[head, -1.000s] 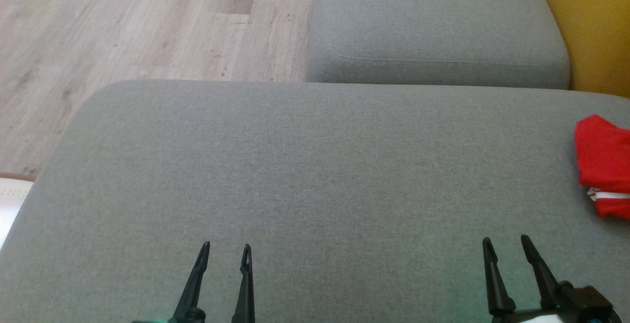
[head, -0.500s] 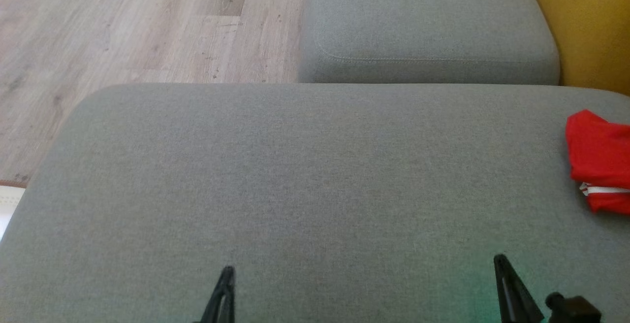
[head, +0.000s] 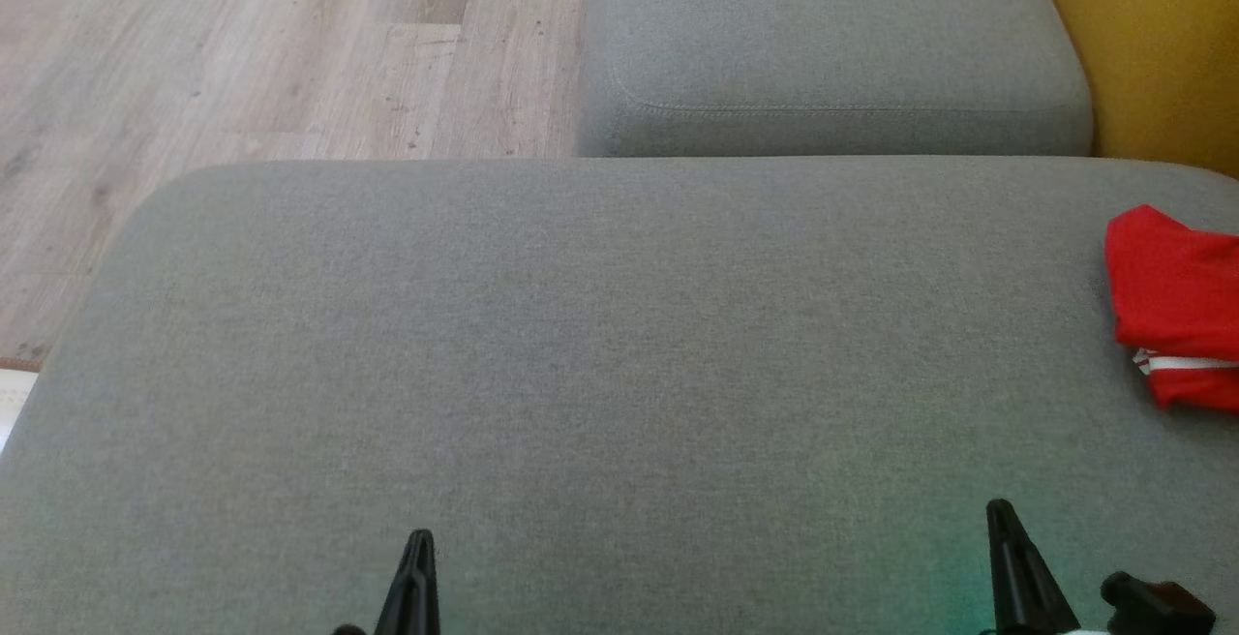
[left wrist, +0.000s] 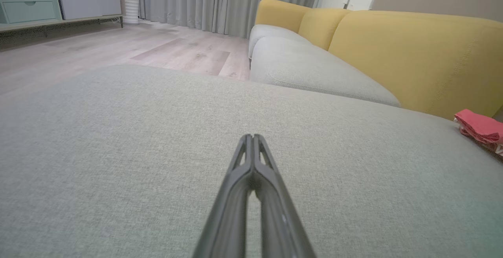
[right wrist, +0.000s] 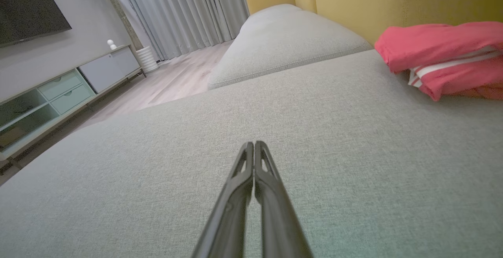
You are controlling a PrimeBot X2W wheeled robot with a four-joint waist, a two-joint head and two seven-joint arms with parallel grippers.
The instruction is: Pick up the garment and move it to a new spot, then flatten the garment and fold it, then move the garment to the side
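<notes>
In the head view the red garment [head: 1176,306] lies at the grey cushion's [head: 581,345] right edge, nearer the right gripper [head: 999,516] than the left gripper [head: 419,543]; the left wrist view, then the right, shows fingers pressed together, holding nothing.

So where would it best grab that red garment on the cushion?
Probably the raised top fold of the red garment, which lies folded on the grey cushion. The right gripper, shut, is nearer and could come from the bare cushion side.
</notes>
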